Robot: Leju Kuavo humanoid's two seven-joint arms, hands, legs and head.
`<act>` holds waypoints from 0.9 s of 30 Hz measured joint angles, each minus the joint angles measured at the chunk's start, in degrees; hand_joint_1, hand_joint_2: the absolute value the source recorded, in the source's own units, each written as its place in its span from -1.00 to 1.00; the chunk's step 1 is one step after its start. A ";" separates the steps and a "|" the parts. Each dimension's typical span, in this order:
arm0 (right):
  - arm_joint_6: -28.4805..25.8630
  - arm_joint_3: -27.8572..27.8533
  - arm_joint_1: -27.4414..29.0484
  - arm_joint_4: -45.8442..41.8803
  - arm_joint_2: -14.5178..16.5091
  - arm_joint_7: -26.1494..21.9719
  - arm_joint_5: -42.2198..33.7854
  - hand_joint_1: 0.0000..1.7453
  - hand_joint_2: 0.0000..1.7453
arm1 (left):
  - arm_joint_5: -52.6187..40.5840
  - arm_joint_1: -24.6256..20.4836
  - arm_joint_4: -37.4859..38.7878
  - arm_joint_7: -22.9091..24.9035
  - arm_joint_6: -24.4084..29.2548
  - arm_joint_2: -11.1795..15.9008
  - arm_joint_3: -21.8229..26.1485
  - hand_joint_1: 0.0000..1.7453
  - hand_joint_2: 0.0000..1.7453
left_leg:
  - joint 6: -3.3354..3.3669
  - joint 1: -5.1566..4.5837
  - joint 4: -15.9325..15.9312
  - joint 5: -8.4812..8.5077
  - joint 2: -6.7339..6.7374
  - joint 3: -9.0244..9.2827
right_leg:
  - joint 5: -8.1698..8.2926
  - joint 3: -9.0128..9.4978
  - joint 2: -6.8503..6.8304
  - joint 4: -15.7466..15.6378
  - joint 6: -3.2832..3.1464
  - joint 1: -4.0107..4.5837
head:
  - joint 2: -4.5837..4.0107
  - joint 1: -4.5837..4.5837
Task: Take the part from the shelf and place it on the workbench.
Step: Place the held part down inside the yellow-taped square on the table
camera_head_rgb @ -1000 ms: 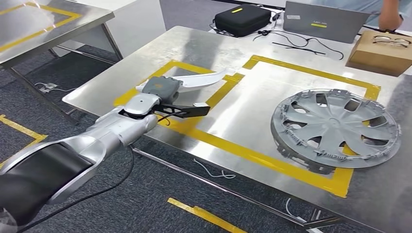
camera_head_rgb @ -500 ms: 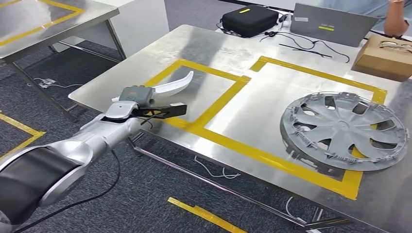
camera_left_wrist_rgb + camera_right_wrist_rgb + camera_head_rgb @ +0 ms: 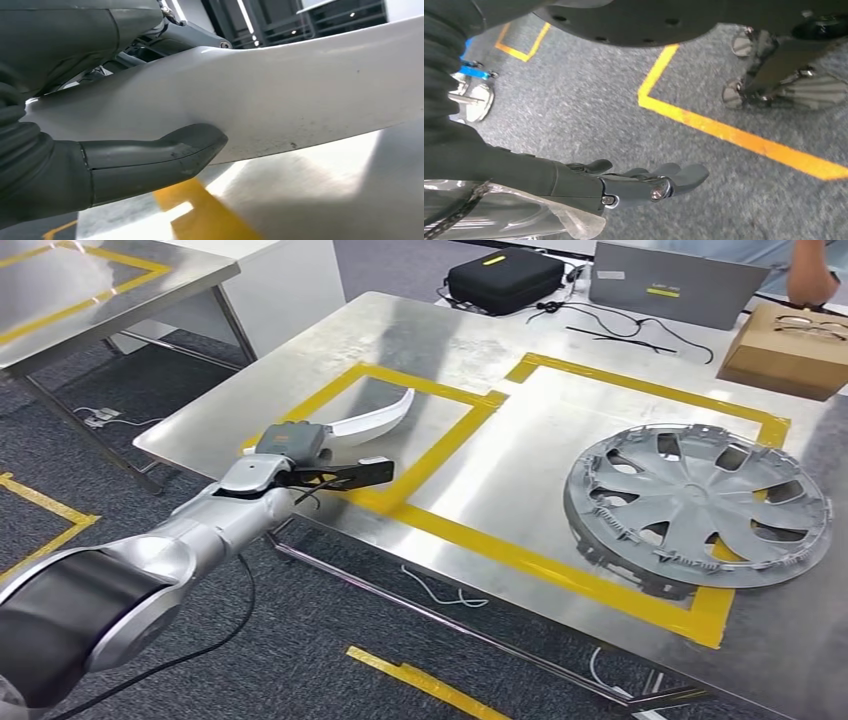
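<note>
One step of two looks complete, operator: the part (image 3: 372, 418), a white curved blade-like piece, is off the shelf and at the workbench (image 3: 560, 360). You see it held in the left hand (image 3: 290, 445), projecting from the hand toward about 2 o'clock over the near-left yellow-taped square (image 3: 455, 445). The left wrist view shows the thick thumb (image 3: 165, 155) pressed against the part's white face (image 3: 300, 95), with bare metal and a strip of yellow tape underneath. I cannot tell from either view whether the part touches the surface or sits just above it. Judged remaining: lower it if needed, let go, and draw the arm back.

The right hand (image 3: 644, 182) hangs over grey carpet with its fingers loosely spread and nothing in them.

Further out, at about 3 o'clock from the part, a grey wheel cover (image 3: 695, 505) lies across the larger taped square, well apart from the placing area. At the far edge, toward 1 o'clock, you have a black case (image 3: 503, 278), a laptop (image 3: 670, 285) and a cardboard box (image 3: 790, 335) with glasses on top. A person's arm (image 3: 810, 275) shows beyond the box. Risk, in my judgement: the part lies close to the bench's near edge.
</note>
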 joint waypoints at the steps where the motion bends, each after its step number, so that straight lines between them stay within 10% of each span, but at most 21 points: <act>1: 0.02 0.00 -0.07 0.00 0.05 -0.01 0.07 -1.00 1.00 | -0.02 0.00 0.00 -0.28 0.15 -0.17 0.13 1.00 1.00 | -0.30 0.11 3.37 -1.72 0.02 -1.44 | -0.02 0.07 -0.02 -0.05 -0.17 -0.02 | -0.01 -0.06; 2: 0.04 0.00 -0.14 0.01 0.10 -0.02 0.12 -1.00 1.00 | -0.04 0.09 0.01 -0.61 0.23 -0.35 0.19 1.00 1.00 | -0.53 0.23 7.35 -3.44 0.03 -3.21 | -0.05 0.08 -0.02 -0.04 -0.29 -0.03 | -0.01 -0.10; 4: 0.10 0.00 -0.11 0.01 0.20 -0.12 0.23 -1.00 0.00 | 0.04 0.42 0.01 -1.76 0.32 -0.71 0.36 0.00 1.00 | -0.78 0.46 12.31 -4.70 0.04 -5.53 | -0.08 0.14 0.05 0.01 -0.33 -0.03 | -0.01 -0.11; 6: 0.17 0.00 -0.01 0.01 0.26 -0.30 0.38 -1.00 -1.00 | 0.38 0.50 -0.06 -3.49 0.42 -1.27 0.63 -1.00 1.00 | -0.78 0.65 9.24 -2.00 0.05 -4.17 | -0.14 0.24 0.12 0.10 -0.24 -0.04 | -0.01 -0.12; 9: 0.35 0.00 -0.09 0.01 0.31 -0.35 0.70 -1.00 -1.00 | 1.23 0.11 -0.27 -6.72 0.18 -2.45 1.01 -1.00 1.00 | -0.45 0.61 -1.06 2.18 0.04 0.66 | -0.45 0.15 0.09 0.46 0.40 0.13 | -0.01 -0.08; 12: 0.52 0.00 -0.16 0.01 0.30 -0.33 1.45 -1.00 -1.00 | 3.33 0.10 -0.69 -10.11 -0.05 -3.93 1.78 -1.00 1.00 | 0.48 0.33 -3.03 2.13 -0.09 1.34 | -0.38 -0.05 0.01 0.40 1.33 0.18 | -0.01 -0.01; 16: 0.49 0.00 -0.07 0.00 0.28 -0.71 2.15 -1.00 -1.00 | 7.36 -0.02 -1.93 -14.57 0.36 -5.75 4.15 -1.00 -1.00 | 1.99 0.52 -3.51 2.50 -0.05 1.49 | -4.10 -3.11 0.03 6.27 2.24 0.01 | -0.01 0.26; 20: 0.46 0.02 0.01 0.01 0.28 -1.67 2.34 -1.00 -1.00 | 9.56 0.63 -2.34 -16.90 0.85 -6.76 5.53 -1.00 -1.00 | 2.35 0.23 -3.47 2.44 -0.03 1.46 | -7.31 -8.40 0.01 16.81 2.43 0.02 | -0.01 0.36; 24: 0.31 0.02 -0.07 0.01 0.24 -2.56 2.51 -1.00 -1.00 | 11.67 0.98 -3.38 -19.33 2.03 -7.62 7.33 -1.00 -1.00 | 2.14 0.04 -3.39 2.35 -0.23 1.48 | -0.99 -2.06 0.00 3.97 1.79 0.13 | -0.01 0.37; 27: 0.50 0.02 -0.25 0.01 0.23 -2.52 2.71 -1.00 -1.00 | 12.85 1.34 -3.99 -20.18 3.18 -8.02 8.01 -1.00 -1.00 | 1.49 -0.18 -3.38 2.49 -0.22 1.28 | -0.63 -0.05 0.12 0.49 1.42 0.32 | -0.01 0.27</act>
